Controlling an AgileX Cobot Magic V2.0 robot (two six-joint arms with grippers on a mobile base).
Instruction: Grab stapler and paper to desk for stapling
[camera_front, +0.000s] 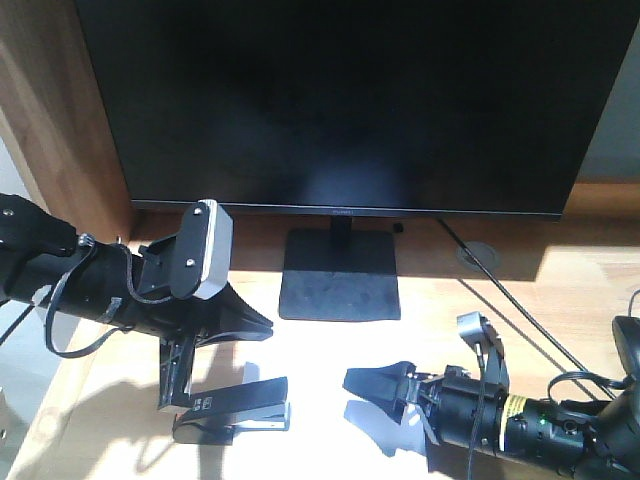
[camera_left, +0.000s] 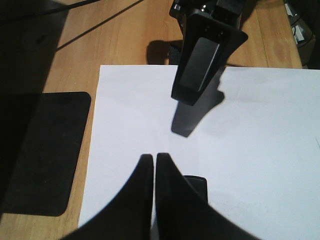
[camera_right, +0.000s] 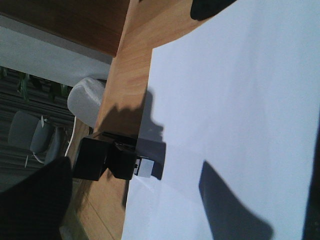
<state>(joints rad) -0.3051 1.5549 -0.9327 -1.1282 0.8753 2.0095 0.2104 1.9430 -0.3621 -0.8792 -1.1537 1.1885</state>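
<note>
The white paper (camera_left: 150, 110) lies flat on the wooden desk (camera_front: 560, 285) in front of the monitor. The black stapler (camera_front: 235, 412) rests on the paper's left part, near its edge; in the right wrist view the stapler (camera_right: 122, 161) sits across that edge. My left gripper (camera_front: 265, 328) hovers above the stapler, and in its wrist view the left gripper (camera_left: 154, 159) is shut with nothing between its fingers. The stapler's end (camera_left: 196, 184) peeks out under them. My right gripper (camera_front: 355, 392) is low over the paper, pointing left, open and empty; one of its fingers (camera_left: 200, 65) faces the left gripper.
A large black monitor (camera_front: 340, 100) stands at the back on a flat black base (camera_front: 340, 282). A cable runs past the round grommet (camera_front: 482, 255) toward the right arm. Past the desk's left edge stands a grey chair (camera_right: 35, 135).
</note>
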